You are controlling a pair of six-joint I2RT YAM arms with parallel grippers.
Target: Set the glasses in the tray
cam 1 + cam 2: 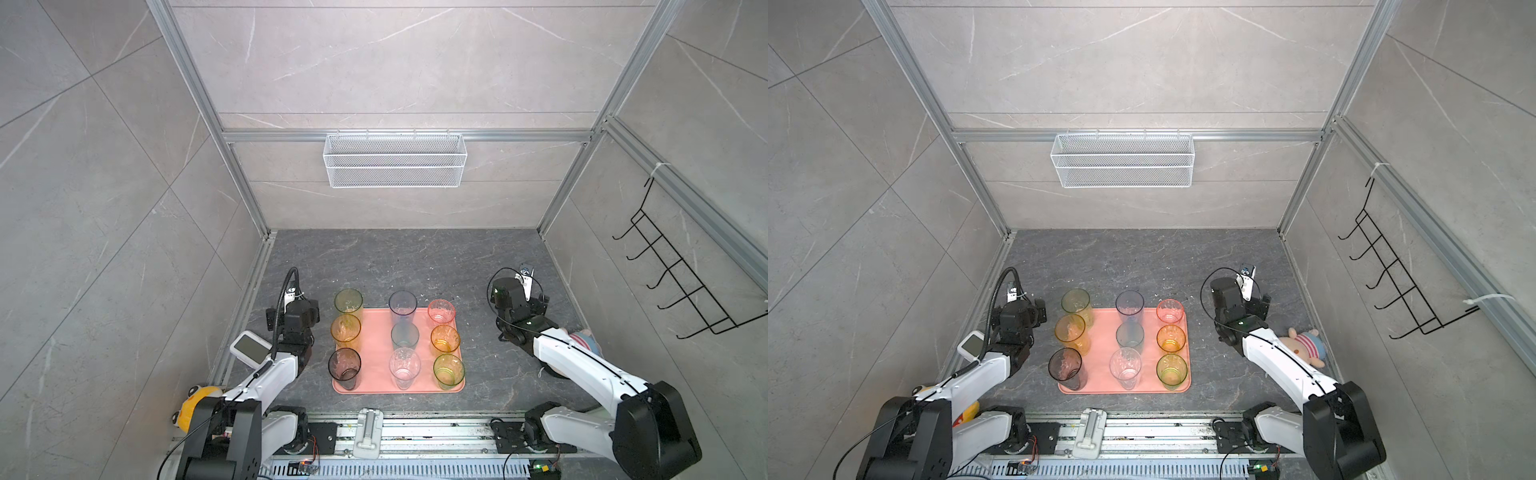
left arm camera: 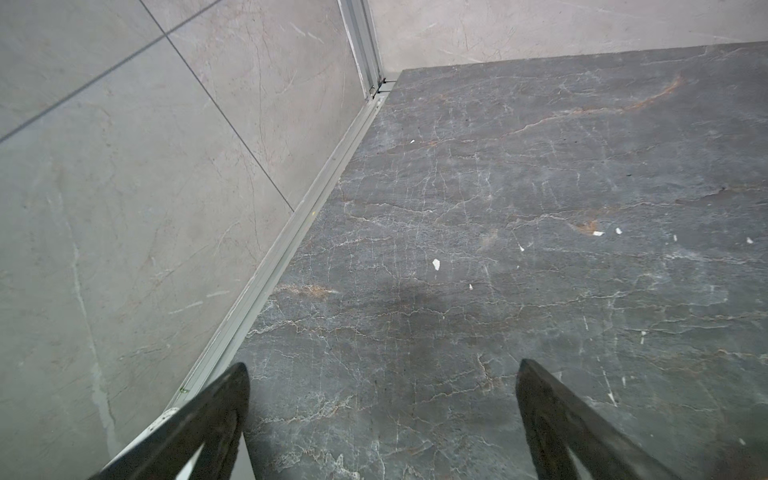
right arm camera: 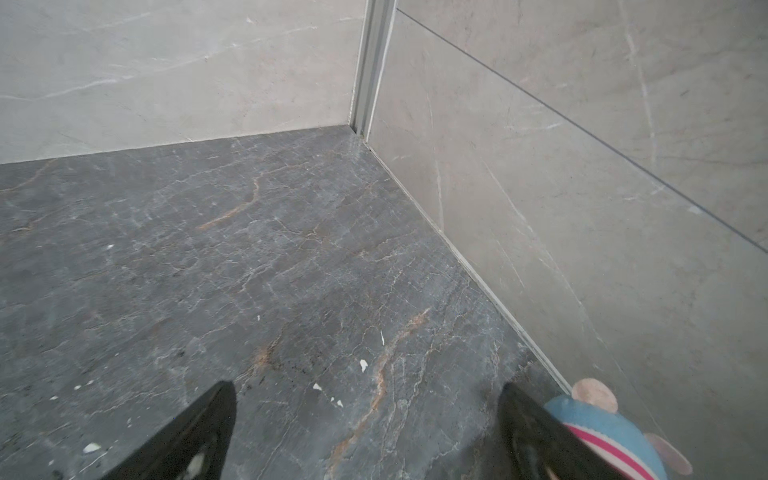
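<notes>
A: Glasses status?
B: Nine glasses (image 1: pixel 1130 334), all upright, in a three-by-three grid on the salmon-pink tray (image 1: pixel 376 332). Tray's left column, far to near: yellow-green tumbler (image 1: pixel 348 301), amber tumbler (image 1: pixel 345 328), smoky grey tumbler (image 1: pixel 344 363). Middle: blue-grey tumbler (image 1: pixel 402 305), teal tumbler (image 1: pixel 404 336), clear tumbler (image 1: pixel 404 365). Right: pink tumbler (image 1: pixel 441 311), orange tumbler (image 1: pixel 445 338), green tumbler (image 1: pixel 448 370).
A: All inside the rim?
B: Middle and right columns, yes. The left column hugs the tray's left edge; can't tell whether the yellow-green base is fully inside.
A: Grippers?
B: Left gripper (image 2: pixel 382 365) is left of the tray, well apart, jaws spread wide. Nothing between them, only dark marble tabletop (image 2: pixel 498 208) underneath. Right gripper (image 3: pixel 366 385) is right of the tray, also well apart, jaws wide, empty. A plush toy (image 3: pixel 602 432) lies just beside one of its fingers, on the side away from the tray.
A: Anything else?
B: White wire mesh basket (image 1: pixel 395 166) on the wall beyond the tray's far edge.
</notes>
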